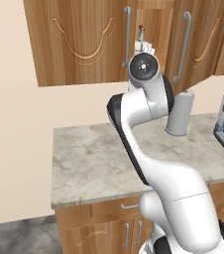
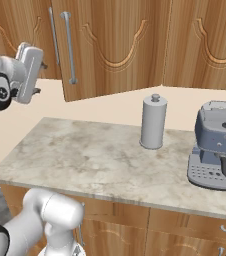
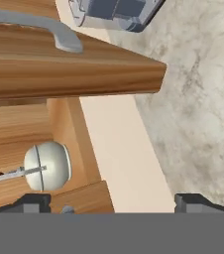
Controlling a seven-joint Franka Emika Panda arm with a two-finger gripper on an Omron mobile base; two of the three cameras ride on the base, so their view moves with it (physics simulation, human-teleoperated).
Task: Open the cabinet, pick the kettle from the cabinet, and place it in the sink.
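Gripper [image 3: 112,201] wide open, empty, facing cabinet [image 1: 79,39] opening.

Kettle [image 3: 47,166] inside cabinet, ahead and left of gripper, apart from fingers.

Risks: off-centre approach, left finger likely clipping shelf edge or nudging kettle deeper; thin handle easy to miss; open door [image 3: 74,72] just beside wrist, prone to snag on withdrawal.

Hidden: kettle mostly behind arm in left base view; canister [image 2: 153,121] on table [image 2: 85,155] right of gripper; sink unseen.
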